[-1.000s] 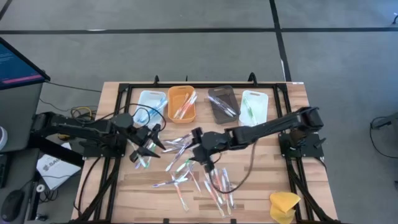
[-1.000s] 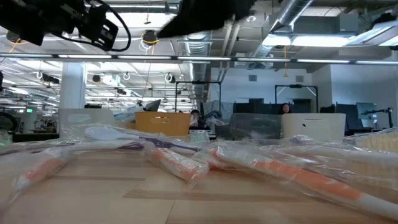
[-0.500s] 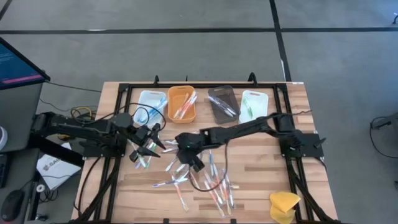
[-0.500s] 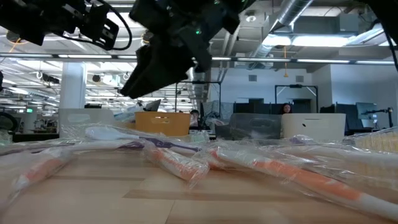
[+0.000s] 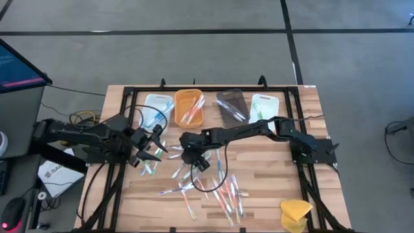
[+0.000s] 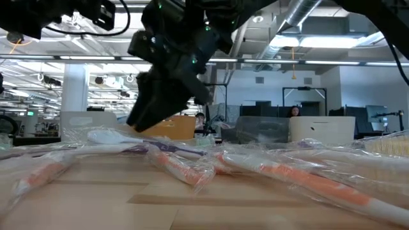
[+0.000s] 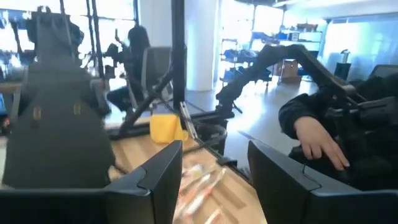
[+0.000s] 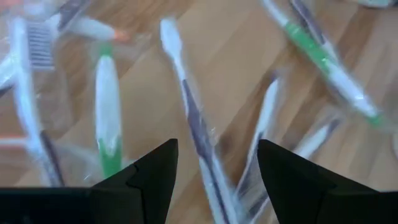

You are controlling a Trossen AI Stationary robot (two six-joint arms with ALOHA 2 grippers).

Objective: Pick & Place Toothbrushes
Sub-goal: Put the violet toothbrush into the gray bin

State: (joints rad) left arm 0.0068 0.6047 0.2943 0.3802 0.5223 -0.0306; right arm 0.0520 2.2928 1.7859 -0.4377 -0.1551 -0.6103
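Your right gripper hung low over the loose toothbrushes scattered on the middle of the bench, its jaws released and holding nothing. In the right wrist view a dark-handled toothbrush lay lengthwise between the two fingers, with a green-handled one just beside it.

To do this step well, you needed to centre the jaws across the one handle, descend straight, and clench only once both tips flanked it. The wrappers overlapped, so a skewed approach would probably have lifted a neighbour too.

Your left gripper waited near the bench's left edge, jaws parted; it held nothing.

Four trays stood along the far edge: white, orange, brown and another white, each already holding toothbrushes. A yellow lump sat at the near right corner, well apart. A person's hand showed beyond the bench.
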